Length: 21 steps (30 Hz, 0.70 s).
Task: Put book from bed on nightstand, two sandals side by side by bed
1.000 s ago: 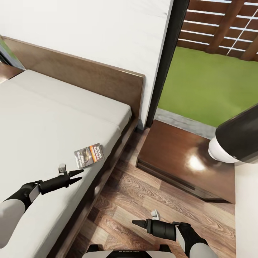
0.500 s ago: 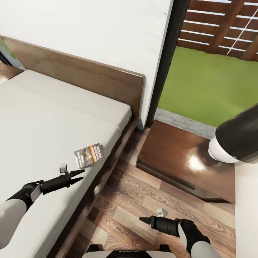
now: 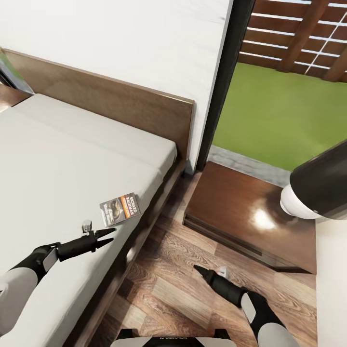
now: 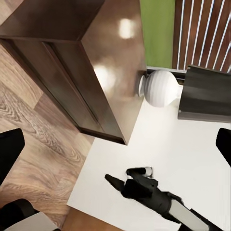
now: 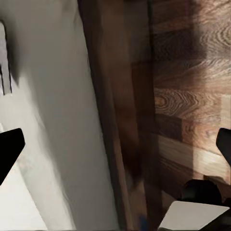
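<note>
The book (image 3: 120, 208), a thin paperback with a dark cover and an orange band, lies flat near the side edge of the bed (image 3: 62, 159). My left gripper (image 3: 110, 235) hovers over the mattress just short of the book, fingers open and empty. My right gripper (image 3: 197, 269) hangs open over the wood floor between bed and nightstand (image 3: 250, 212), holding nothing; it also appears in the left wrist view (image 4: 109, 178). The right wrist view looks along the bed's dark frame (image 5: 108, 120) and pale mattress (image 5: 48, 106). The sandals are out of view.
A lamp (image 3: 315, 188) with a black shade and round white base stands on the nightstand's far right part, also seen from the left wrist (image 4: 161, 89). A brown headboard (image 3: 120, 103) and white wall lie behind the bed. A black-framed window (image 3: 226, 82) shows lawn.
My right gripper has moved forward and to the right over the floor and turned its tip toward the nightstand. The left gripper has crept slightly toward the book.
</note>
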Tool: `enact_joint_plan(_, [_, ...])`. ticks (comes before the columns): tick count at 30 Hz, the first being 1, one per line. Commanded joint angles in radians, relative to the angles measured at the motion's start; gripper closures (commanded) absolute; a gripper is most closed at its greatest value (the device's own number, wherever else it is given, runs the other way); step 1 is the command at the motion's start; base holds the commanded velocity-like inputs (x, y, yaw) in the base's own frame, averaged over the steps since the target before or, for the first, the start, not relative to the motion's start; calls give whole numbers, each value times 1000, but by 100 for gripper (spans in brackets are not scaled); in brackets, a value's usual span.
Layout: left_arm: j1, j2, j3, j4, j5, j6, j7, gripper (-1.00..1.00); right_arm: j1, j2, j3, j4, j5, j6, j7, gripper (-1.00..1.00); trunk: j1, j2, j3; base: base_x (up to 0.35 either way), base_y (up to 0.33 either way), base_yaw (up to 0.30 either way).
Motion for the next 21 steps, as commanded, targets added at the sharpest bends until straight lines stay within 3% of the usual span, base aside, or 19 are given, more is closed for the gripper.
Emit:
enact_joint_plan(1, [0,-2,-4,0,7,10,-2,-100,-1,1,-7,-2,-60,9,7,-100,0,0,-1,0,0,0])
enact_joint_plan(5, [0,-7,-5,0,7,10,-2,-100,-1,1,-3,-3,-212,13,20,-100,0,0,-1,0,0,0])
enact_joint_plan(8, [0,-8,-5,0,6,10,-2,-100,-2,0,-2,-8,-262,30,47,-100,0,0,-1,0,0,0])
enact_joint_plan(12, [0,-12,-5,0,6,10,-2,-100,-15,1,-2,-86,-284,89,106,-100,0,0,-1,0,0,0])
enact_joint_plan(17, [0,-21,-5,0,7,10,-2,-100,-17,0,17,-107,-286,101,142,-100,0,0,-1,0,0,0])
enact_joint_plan(18, [0,-21,-5,0,7,10,-2,-100,-17,0,30,-108,-286,102,160,-100,0,0,-1,0,0,0])
enact_joint_plan(21, [0,-23,-5,0,7,10,-2,-100,-17,0,162,-111,-287,103,309,-100,0,0,-1,0,0,0])
